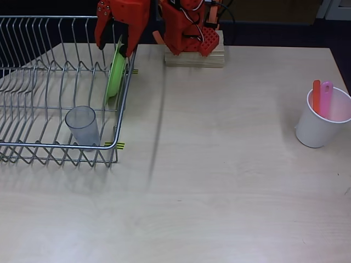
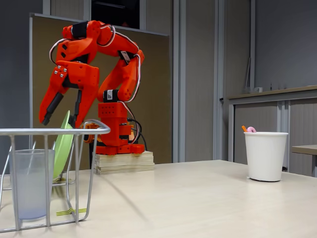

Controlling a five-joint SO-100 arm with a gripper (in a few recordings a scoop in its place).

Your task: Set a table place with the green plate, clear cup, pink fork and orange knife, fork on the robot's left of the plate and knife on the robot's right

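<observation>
I am reaching for the green plate (image 1: 115, 71), standing on edge in the wire dish rack (image 1: 33, 153). The gripper (image 2: 60, 120) is hanging partly open astride its upper rim, holding nothing. Next I need to close and lift straight up.

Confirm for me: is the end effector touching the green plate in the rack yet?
Cannot tell. In the fixed view the open end effector straddles the top edge of the green plate, but neither view plainly shows contact or a gap; the overhead view has the fingers overlapping the plate.

No readable text, label or number appears on anything (the arm's small stickers are too blurred).
</observation>
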